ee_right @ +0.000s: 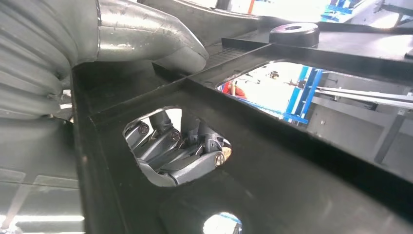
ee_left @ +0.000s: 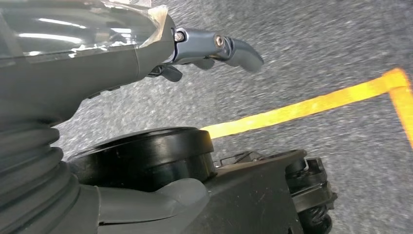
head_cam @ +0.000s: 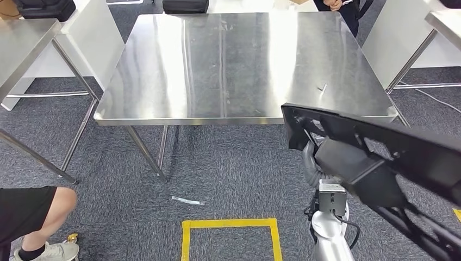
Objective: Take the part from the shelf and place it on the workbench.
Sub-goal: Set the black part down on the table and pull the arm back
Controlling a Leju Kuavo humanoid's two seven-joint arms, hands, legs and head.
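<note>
The part (head_cam: 380, 142) is a large flat black frame with cut-outs, held low at the right, just short of the workbench's near right corner. My right hand (head_cam: 311, 160) grips it from beneath. In the right wrist view the thumb (ee_right: 146, 36) lies on the part (ee_right: 292, 161) and the fingers (ee_right: 180, 153) curl through one of its openings. The workbench (head_cam: 239, 65) is a bare steel table straight ahead. My left hand (ee_left: 146, 46) hangs over the grey carpet holding nothing, its fingers (ee_left: 236, 48) stretched out.
A yellow tape square (head_cam: 231, 224) marks the carpet in front of me. Steel tables stand at the left (head_cam: 22, 49) and right (head_cam: 446, 22). One person sits at the lower left (head_cam: 43, 212); another sits beyond the workbench (head_cam: 342, 5). A white scrap (head_cam: 186, 200) lies on the floor.
</note>
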